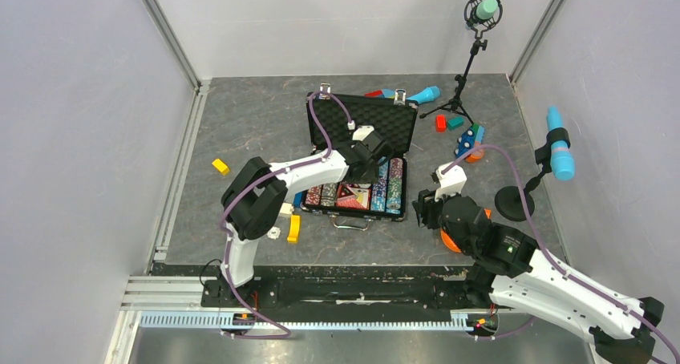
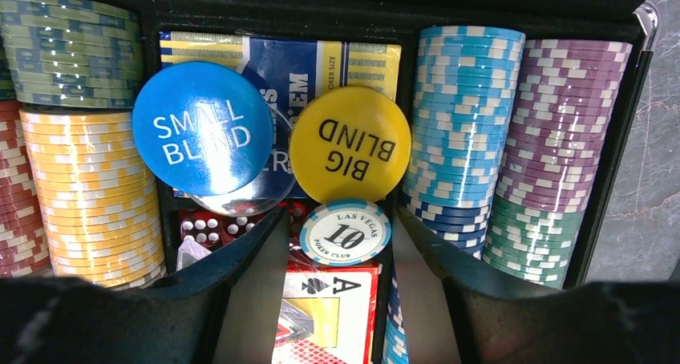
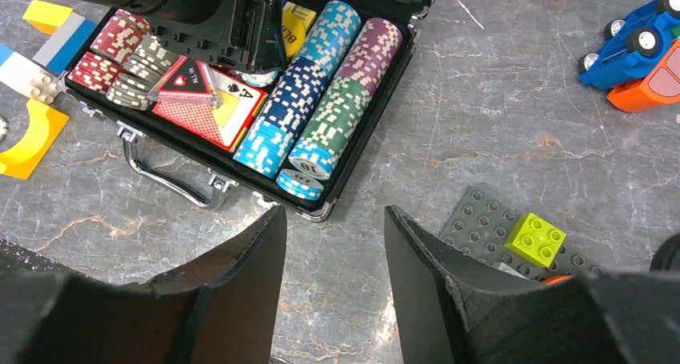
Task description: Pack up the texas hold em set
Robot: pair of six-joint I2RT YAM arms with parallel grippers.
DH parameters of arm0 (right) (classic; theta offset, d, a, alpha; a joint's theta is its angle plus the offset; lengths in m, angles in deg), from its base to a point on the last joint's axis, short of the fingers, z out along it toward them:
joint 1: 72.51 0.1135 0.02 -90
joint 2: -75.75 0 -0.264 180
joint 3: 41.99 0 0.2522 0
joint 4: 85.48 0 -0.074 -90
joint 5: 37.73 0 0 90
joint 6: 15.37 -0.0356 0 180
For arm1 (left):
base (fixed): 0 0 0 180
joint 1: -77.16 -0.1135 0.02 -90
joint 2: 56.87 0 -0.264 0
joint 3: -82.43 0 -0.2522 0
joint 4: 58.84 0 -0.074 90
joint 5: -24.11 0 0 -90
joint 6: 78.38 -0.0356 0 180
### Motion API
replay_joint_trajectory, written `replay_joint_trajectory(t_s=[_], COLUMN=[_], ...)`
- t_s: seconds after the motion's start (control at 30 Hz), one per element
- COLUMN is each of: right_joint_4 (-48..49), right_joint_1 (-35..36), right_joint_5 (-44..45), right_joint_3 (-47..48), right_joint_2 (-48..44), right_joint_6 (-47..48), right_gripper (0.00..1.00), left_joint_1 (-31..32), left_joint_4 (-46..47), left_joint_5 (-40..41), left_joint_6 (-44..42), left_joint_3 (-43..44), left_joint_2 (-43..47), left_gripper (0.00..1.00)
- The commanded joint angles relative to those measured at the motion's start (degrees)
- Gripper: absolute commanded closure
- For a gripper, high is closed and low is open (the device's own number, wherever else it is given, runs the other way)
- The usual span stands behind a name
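Pale grey walls (image 1: 80,139) box in my work area, and the table (image 1: 257,123) is grey stone-look with fine light veins. The black briefcase (image 3: 373,123) lies open near the middle of it, in front of the left arm. Its foam-lined lid (image 1: 385,119) stands up on the far side and its silver handle faces me.

Inside, chip rows (image 2: 461,115) lie on edge in light blue, purple, green, yellow and dark red, each striped with white. In the centre bay I see a blue card box (image 2: 305,67) on which I can only read "POKER SIZE", and a red deck (image 2: 329,300) showing a spade and "A". Red dice (image 2: 208,228) lie between them.

On the box lie a blue button (image 2: 202,128) marked "SMALL BLIND" and a yellow button (image 2: 350,143) marked "BIG BLIND".

My left gripper (image 2: 338,213) is spread either side of a chip (image 2: 346,232) reading "LAS VEGAS POKER CLUB 10", with a gap showing on one side. My right gripper (image 3: 333,209) hangs spread over bare table just beside the case, holding nothing.
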Motion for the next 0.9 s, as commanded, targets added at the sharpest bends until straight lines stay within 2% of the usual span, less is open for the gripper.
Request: replay_joint_trajectory(t_s=[0.0,0.33,0.7,0.87], right_joint_4=[0.43,0.25,0.25,0.70], right_joint_1=[0.21,0.19,0.24,0.21], right_joint_5=[1.25,1.32,1.29,0.96], right_joint_3=[0.07,-0.07,-0.07,-0.31], right_joint_2=[-0.48,-0.71,-0.62,-0.32], right_joint_6=[-0.06,-0.39,-0.58,-0.63], right_gripper=[0.49,0.49,0.49,0.49], left_joint_1=[0.78,1.02,1.14,1.11], left_joint_4=[0.34,0.31,0.27,2.52], left_joint_5=[0.51,0.60,1.21,-0.24], left_joint_6=[-1.57,-1.68,-2.08,-2.42], left_joint_3=[2.04,1.33,0.24,-1.60], left_joint_2=[-1.25,-0.32,2.88,4.78], left_gripper=[0.45,0.52,0.53,0.58])
